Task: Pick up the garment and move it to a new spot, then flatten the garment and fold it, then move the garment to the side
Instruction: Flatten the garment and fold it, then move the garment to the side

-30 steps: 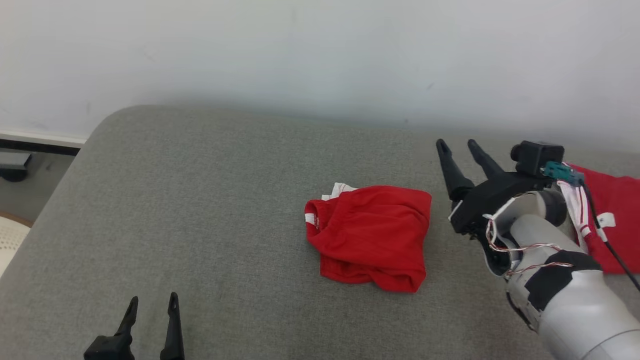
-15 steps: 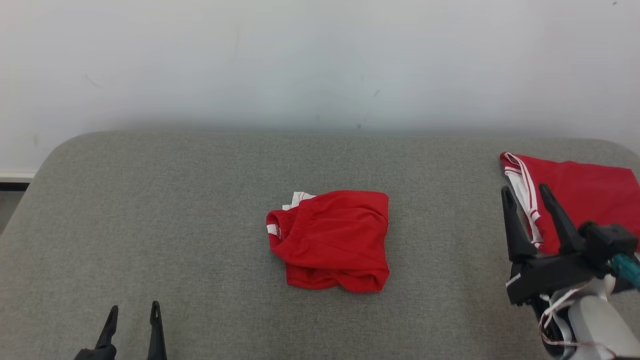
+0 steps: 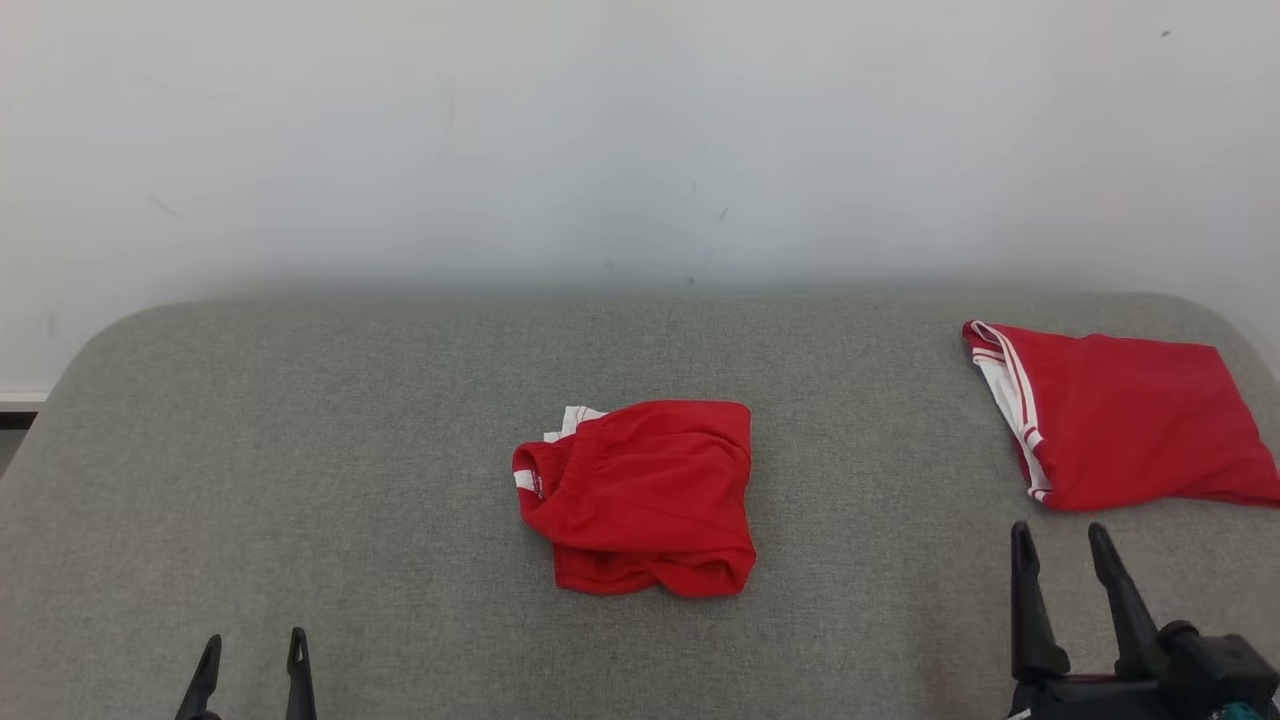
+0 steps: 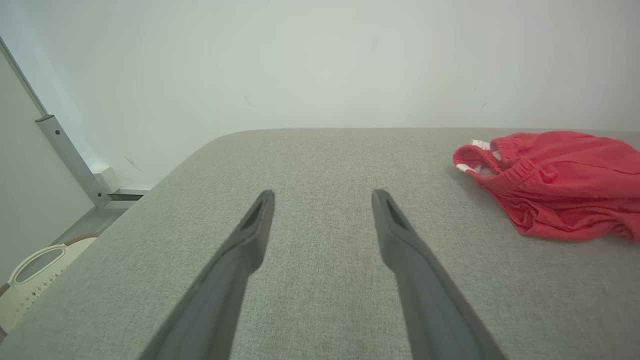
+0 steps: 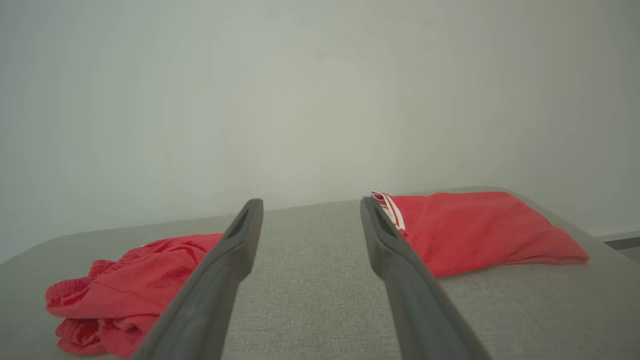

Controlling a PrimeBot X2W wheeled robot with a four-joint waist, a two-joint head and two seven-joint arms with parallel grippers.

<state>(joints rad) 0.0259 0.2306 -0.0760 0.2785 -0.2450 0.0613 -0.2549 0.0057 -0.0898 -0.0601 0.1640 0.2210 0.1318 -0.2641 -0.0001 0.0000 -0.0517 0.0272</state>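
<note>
Left gripper (image 3: 254, 640) is open and empty at the near left, its body cut off by the frame. Right gripper (image 3: 1058, 532), near right, is also open and empty. Rumpled shorts (image 3: 645, 500) lie mid-cushion (image 3: 300, 450), apart from both. A folded garment (image 3: 1110, 420) lies far right, its corner cropped.
</note>
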